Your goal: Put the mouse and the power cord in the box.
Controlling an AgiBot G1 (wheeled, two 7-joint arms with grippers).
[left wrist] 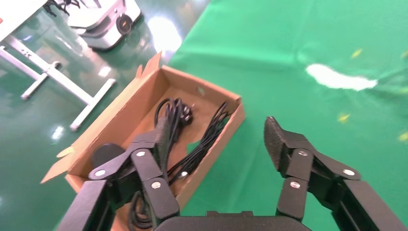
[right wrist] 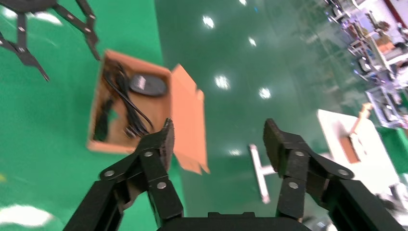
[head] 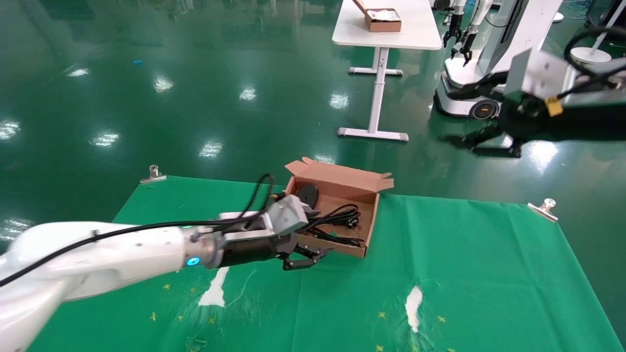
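Nearest in the head view, the left pincer (head: 313, 254) hovers empty, its fingers spread wide apart, just at the near-left corner of the box (head: 372, 217), at about 7 o'clock from the box's middle. The left wrist view shows one fingertip over the box's edge and the other over the green tabletop (head: 440, 274).

Inside the box, both items already lie on the floor: the power cord (head: 337, 220) sprawls in loose loops across the middle with its plug toward 3 o'clock, and the mouse (head: 308, 193) sits in the far-left corner at about 11 o'clock. The lid (head: 342, 175) stands open along the far edge, at 12 o'clock.

The placing looks done, so the step in hand is judged to be clearing the left arm. Done well, it would lift straight up before swinging away, keeping the fingers spread so that no loop of cord catches and drags out, and avoiding a nudge to the light cardboard wall.

Farthest off, the right pincer (head: 484, 142) hangs high at 2 o'clock, fingers apart, moving beyond the tabletop.
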